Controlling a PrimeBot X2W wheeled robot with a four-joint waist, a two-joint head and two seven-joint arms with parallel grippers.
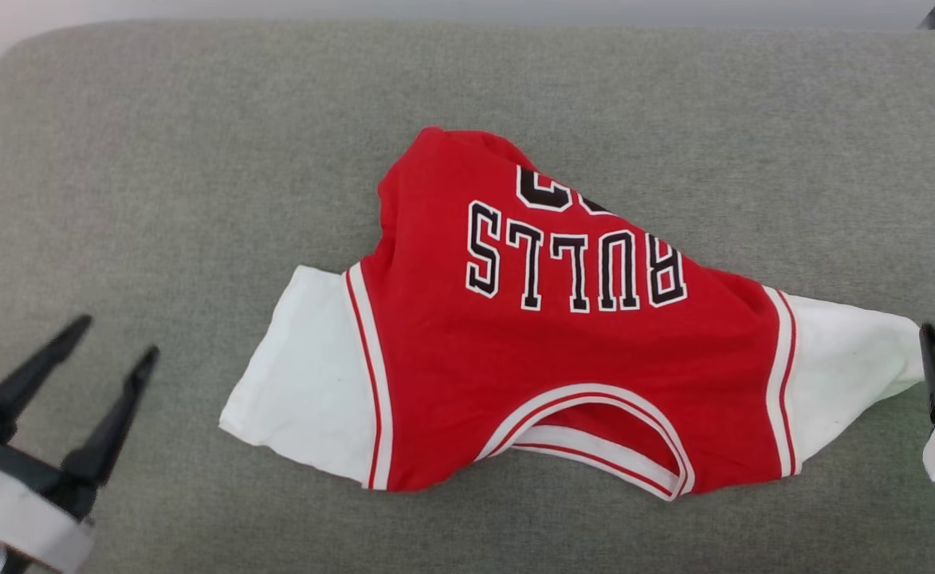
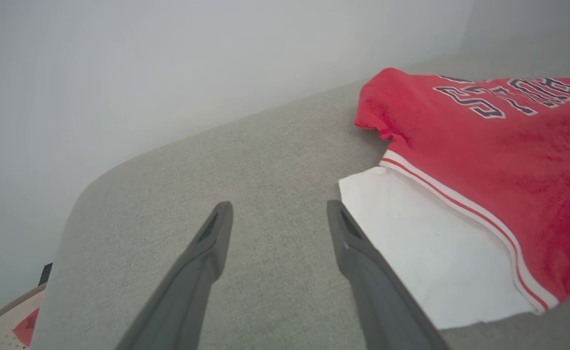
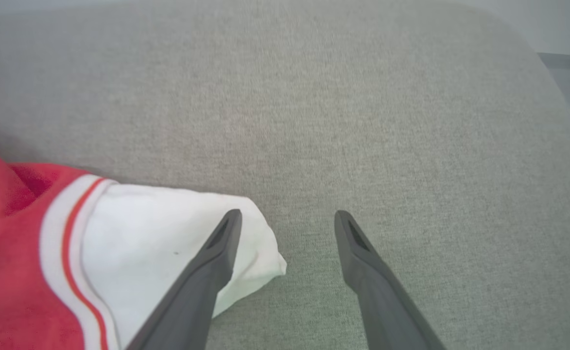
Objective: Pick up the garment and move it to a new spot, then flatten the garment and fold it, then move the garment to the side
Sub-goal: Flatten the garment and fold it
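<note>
Now the left gripper hangs spread and empty just beside one white sleeve; the right gripper, also spread, has a finger over the tip of the other sleeve. The garment lies rumpled mid-worktop, print up, hem bunched. Soft thin knit on coarse grey weave: a pinch may catch one layer only, and it would lift twisted.

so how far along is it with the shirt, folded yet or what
Early on. Done: nothing for certain; the garment lies unfolded on the grey surface, its far end bunched, so it isn't flat yet. In hand: nothing is gripped; the left hand is open beside one white sleeve, and the right hand is open at the other sleeve. Left: flattening, folding, moving it aside.
</note>
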